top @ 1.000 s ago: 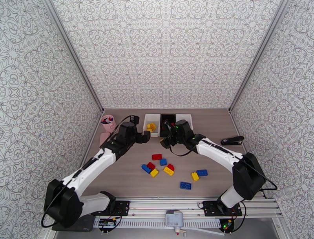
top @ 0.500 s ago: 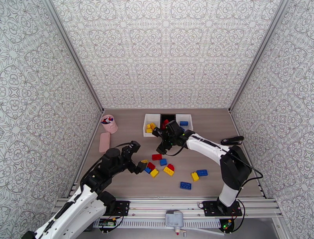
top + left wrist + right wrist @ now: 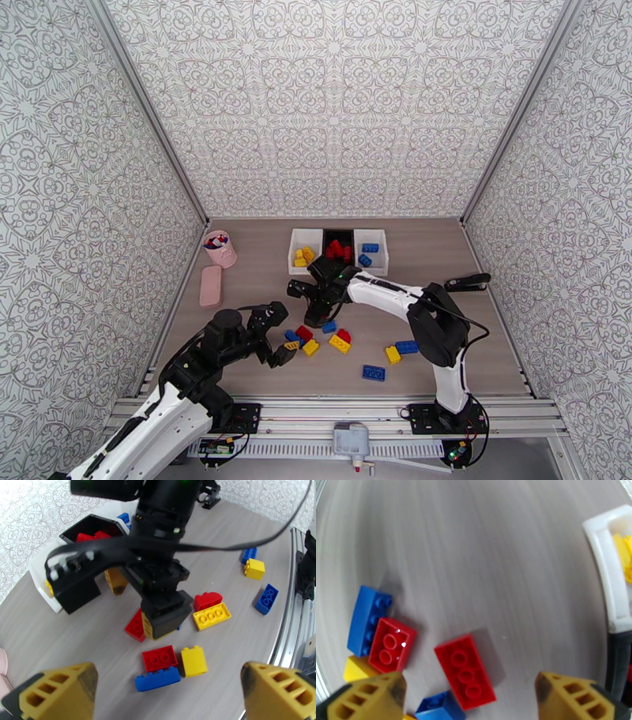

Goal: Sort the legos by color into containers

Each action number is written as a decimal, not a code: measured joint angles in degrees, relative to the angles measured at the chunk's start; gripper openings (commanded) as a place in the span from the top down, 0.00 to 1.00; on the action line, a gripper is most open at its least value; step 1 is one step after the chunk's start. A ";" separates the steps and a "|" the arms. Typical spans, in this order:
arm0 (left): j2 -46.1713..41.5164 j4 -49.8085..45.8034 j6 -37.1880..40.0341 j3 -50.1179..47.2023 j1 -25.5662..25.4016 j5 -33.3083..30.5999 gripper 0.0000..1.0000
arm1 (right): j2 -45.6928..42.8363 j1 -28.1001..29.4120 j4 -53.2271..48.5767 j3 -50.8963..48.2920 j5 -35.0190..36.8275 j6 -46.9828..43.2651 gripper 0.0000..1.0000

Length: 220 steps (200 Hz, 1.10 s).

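**Top view.** We are counting three bins at the far edge of the table (image 3: pixel 261 276):
- a white bin (image 3: pixel 294 254) holding yellow bricks
- a black bin (image 3: pixel 349 235) holding red ones
- a second white bin (image 3: pixel 384 249) holding blue ones

The loose legos (image 3: pixel 340 343) are lying mid-table, most in one cluster and three apart to the right. The left gripper (image 3: pixel 280 333) is hovering just left of the cluster with its jaws wide apart, holding nothing. The right gripper (image 3: pixel 306 304) is hanging over the cluster's far edge, also spread.

**Left wrist view.** Our own fingers (image 3: pixel 59 689) are standing wide and empty. Ahead, a small red brick (image 3: pixel 159 658), a blue brick (image 3: pixel 157 678) and a yellow brick (image 3: pixel 194 660) are lying packed together. Beyond them the right gripper is straddling a longer red brick (image 3: pixel 135 627).

**Right wrist view.** The red brick (image 3: pixel 465 671) is lying flat, studs down, between the spread fingertips (image 3: pixel 367 695). Neither is touching it, as far as we can tell. Another blue piece (image 3: pixel 438 709) is crowding its near corner.

**Handling.** We are judging the red brick light, rigid and sturdy, with smooth and rather slick walls. The hold we are favouring is across its two long flat sides, at mid-length and above the studs, with the finger kept clear of the blue neighbour
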 measured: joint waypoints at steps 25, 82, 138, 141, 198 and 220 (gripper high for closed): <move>0.22 0.15 0.00 -0.52 0.00 0.57 0.00 | 2.80 0.31 -2.58 2.25 0.42 -1.51 0.16; 1.11 0.20 0.02 -0.61 0.00 0.85 0.00 | 7.06 0.31 -6.45 5.73 0.87 -3.23 0.34; 2.16 0.22 0.02 -0.61 0.02 1.03 0.00 | 7.50 0.31 -6.67 6.23 2.01 -3.52 0.57; 2.21 0.22 0.02 -0.61 0.02 1.03 0.00 | 7.50 0.31 -6.67 6.23 2.08 -3.30 0.59; 2.49 0.68 0.00 -0.63 0.11 1.44 0.00 | 7.50 0.31 -6.56 6.34 2.60 -3.32 0.76; 2.86 1.20 -0.02 -0.63 0.35 1.68 0.00 | 7.50 0.31 -6.34 6.34 2.67 -3.30 0.77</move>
